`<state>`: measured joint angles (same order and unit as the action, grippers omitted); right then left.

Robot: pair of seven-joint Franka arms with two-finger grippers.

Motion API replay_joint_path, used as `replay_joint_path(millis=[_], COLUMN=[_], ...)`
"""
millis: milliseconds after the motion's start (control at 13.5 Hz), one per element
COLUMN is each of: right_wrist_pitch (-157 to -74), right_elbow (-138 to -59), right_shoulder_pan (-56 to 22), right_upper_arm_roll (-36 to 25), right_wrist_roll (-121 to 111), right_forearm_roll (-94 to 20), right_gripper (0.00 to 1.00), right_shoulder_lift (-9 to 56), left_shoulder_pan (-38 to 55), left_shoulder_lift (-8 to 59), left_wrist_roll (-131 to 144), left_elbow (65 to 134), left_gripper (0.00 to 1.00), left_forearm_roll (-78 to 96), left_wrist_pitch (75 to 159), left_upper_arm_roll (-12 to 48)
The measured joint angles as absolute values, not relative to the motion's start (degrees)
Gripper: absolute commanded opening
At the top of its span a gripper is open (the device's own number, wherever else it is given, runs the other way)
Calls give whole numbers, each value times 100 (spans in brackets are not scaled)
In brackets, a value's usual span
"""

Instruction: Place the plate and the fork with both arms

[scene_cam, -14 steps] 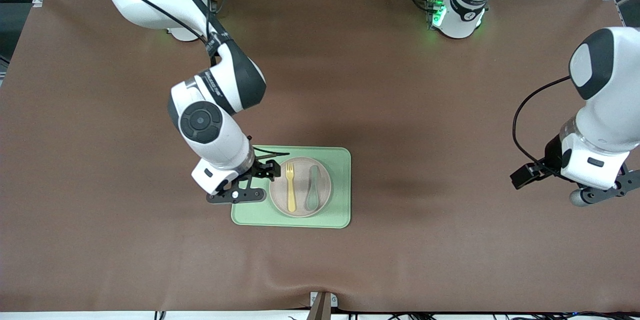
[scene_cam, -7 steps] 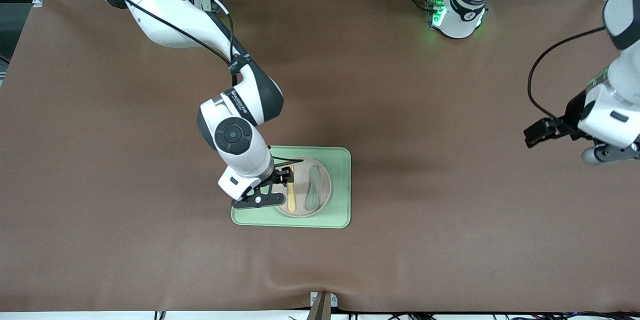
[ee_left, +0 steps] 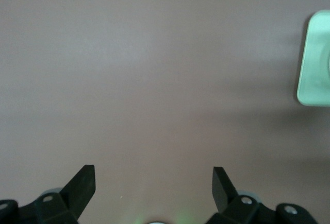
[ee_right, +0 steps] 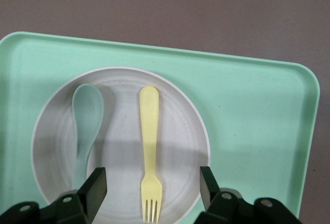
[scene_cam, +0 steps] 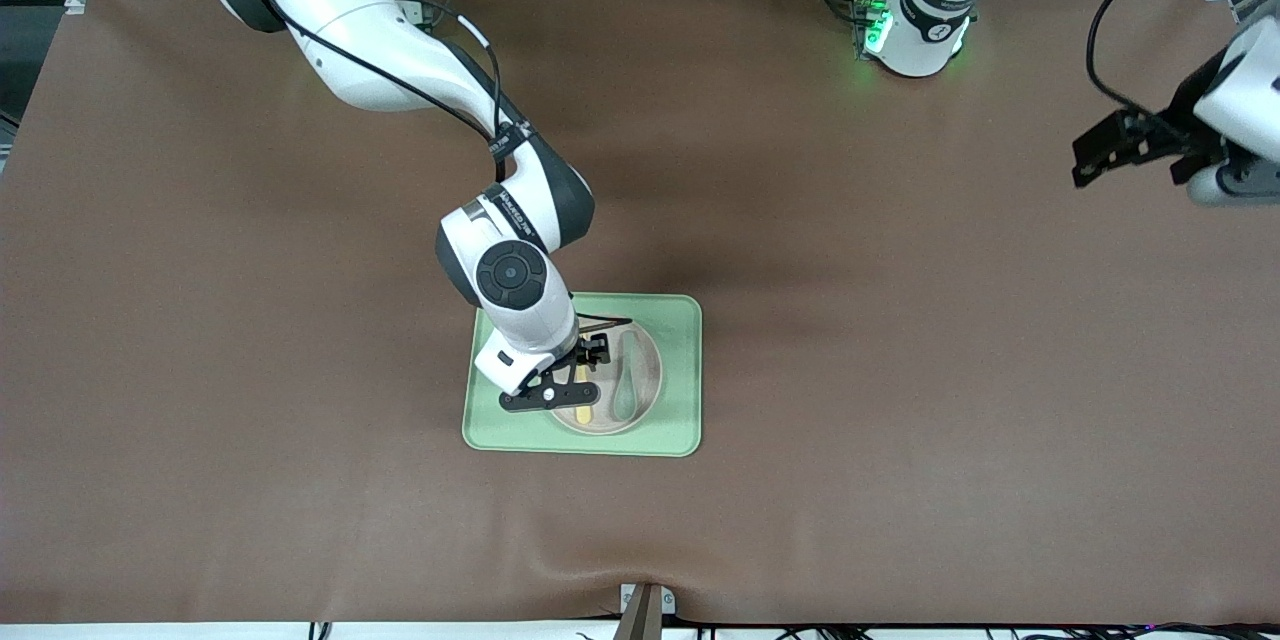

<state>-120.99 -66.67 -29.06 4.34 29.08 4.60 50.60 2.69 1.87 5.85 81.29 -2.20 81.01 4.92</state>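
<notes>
My right gripper (ee_right: 149, 188) has moved in over the fork (ee_right: 150, 147), fingers spread apart to either side of it.

The yellow fork lies on the plate (ee_right: 180, 147) beside a spoon (ee_right: 85, 126), on the green tray (ee_right: 258, 110). My left gripper (ee_left: 153, 183), wide open, has drawn away over bare table (ee_left: 154, 69).

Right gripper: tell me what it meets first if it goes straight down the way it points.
Most likely the fork. The right gripper hangs over the plate, jaws open astride the fork's tine end. The spoon lies beside it, outside the jaws. Its height above the plate is unclear.
</notes>
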Motion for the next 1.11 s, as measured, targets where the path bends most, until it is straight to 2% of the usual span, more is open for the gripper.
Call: replay_joint_path(millis=[295,960,1107], right_wrist_pitch=[-12187,-12724,-12741], right_elbow=[-6664,-6680,-6684], right_shoulder_pan=[-2914,-2953,-2957], right_upper_arm_roll=[422,422,422], right_wrist_roll=[3069,3261,3280], right_forearm_roll=[628,681,683], right_gripper=[69,62,56], right_shoulder_lift=[5305,5594,5635], left_shoulder_pan=[189,149,148], left_shoulder_lift=[-48,-59,-80], left_wrist_roll=[449,271,217], left_elbow=[8434,8485,8479], left_gripper=[100,100,100], left_forearm_roll=[125,85,84], left_wrist_pitch=[8047,8086,8098], left_upper_arm_roll=[490,734,750])
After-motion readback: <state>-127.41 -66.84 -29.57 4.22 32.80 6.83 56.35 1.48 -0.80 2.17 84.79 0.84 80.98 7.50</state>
